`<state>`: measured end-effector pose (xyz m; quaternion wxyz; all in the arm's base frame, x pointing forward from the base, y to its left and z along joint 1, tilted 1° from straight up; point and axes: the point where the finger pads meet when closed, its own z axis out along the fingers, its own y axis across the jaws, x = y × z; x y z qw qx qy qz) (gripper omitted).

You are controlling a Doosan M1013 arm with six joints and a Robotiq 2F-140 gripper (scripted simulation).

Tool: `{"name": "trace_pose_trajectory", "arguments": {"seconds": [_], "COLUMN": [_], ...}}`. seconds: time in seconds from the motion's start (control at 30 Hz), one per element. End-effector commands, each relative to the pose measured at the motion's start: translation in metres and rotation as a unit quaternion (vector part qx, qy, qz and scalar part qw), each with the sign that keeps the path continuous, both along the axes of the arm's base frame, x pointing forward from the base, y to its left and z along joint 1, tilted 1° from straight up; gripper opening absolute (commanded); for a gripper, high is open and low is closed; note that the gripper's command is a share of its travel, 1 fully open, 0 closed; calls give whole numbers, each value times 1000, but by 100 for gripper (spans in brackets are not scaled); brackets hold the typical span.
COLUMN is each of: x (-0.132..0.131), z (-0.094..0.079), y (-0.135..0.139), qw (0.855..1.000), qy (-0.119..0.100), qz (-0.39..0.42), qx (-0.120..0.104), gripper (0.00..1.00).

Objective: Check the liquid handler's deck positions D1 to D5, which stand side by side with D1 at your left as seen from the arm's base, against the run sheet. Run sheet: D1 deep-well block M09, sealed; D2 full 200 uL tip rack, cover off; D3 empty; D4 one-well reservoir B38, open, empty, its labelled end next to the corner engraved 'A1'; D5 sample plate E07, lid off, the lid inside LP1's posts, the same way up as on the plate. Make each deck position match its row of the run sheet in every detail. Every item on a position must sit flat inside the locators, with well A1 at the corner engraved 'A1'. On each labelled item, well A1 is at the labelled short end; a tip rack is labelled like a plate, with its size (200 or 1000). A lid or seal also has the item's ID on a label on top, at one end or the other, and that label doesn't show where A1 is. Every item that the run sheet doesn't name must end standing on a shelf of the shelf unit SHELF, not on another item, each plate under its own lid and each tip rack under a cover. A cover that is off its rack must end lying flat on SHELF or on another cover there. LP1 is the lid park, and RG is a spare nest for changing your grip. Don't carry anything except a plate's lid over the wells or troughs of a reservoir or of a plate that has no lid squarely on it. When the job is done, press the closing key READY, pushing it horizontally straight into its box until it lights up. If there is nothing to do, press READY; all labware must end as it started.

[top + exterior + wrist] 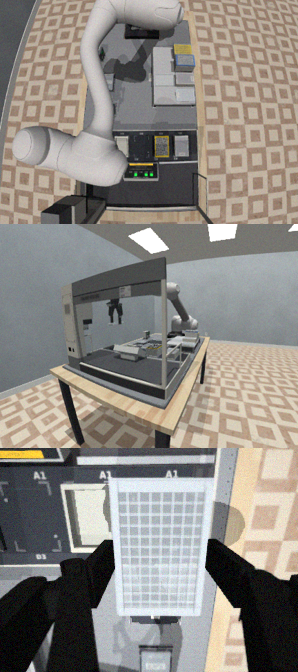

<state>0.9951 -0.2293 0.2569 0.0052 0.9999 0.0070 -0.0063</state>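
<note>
Black end effector (159,573) grips a pale gridded plate (159,545) by its long sides, high above the deck. In the wrist view the plate hangs over the deck's end position, beside a cream reservoir (89,515) and an unfilled nest marked D3 (30,513); each nest has an engraved A1 corner. From above, the deck row shows the reservoir (121,145), a bare nest (141,146), a yellow-framed rack (161,146) and a grey block (181,145), with a green-lit key box (141,171) just beside them. Behind stands the shelf unit (163,66), carrying a blue rack (185,61), a yellow rack (182,48) and grey items. The worktop (121,404) is pale wood on dark legs, on a checked brown floor (259,390), with grey walls. The white arm (94,79) reaches across the worktop and folds back at its elbow.
</note>
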Motion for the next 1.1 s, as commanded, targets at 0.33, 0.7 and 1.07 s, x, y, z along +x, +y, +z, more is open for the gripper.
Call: {"name": "trace_pose_trajectory", "arguments": {"seconds": [0.33, 0.7, 1.07], "x": [0, 0, 0], "z": [19, 17, 17], "y": [1, 1, 1], "qw": [1000, 1000, 1000], "qy": [-1, 1, 1], "qz": [1, 1, 1], "qx": [0, -1, -1], "gripper": [10, 10, 10]}}
